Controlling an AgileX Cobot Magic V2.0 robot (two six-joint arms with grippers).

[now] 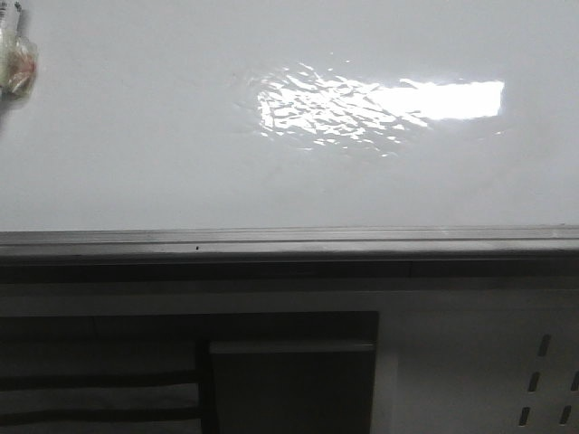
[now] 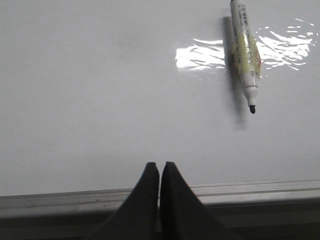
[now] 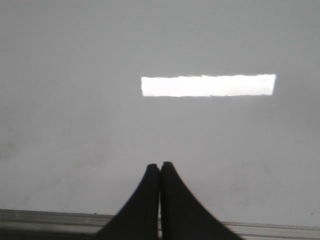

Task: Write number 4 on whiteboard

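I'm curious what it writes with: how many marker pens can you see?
1. The marker hangs against the whiteboard, uncapped tip downward; the front view shows it at the board's upper left edge. Others may be off-camera.

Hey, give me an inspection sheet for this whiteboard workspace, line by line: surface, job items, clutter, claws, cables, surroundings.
Surface: whiteboard glossy white-grey, bright rippled light reflection, grey metal edge rail along the bottom.
Job's things: marker against the board, black tip uncapped, yellowish tape around its barrel; no number 4 seen on the board.
Clutter: nothing seen.
Claws: left claw shut, empty, apart from the marker; right claw shut, empty, facing bare board.
Cables: nothing seen.
Surroundings: dark cabinet panel below the rail, pale slotted panel beside it.
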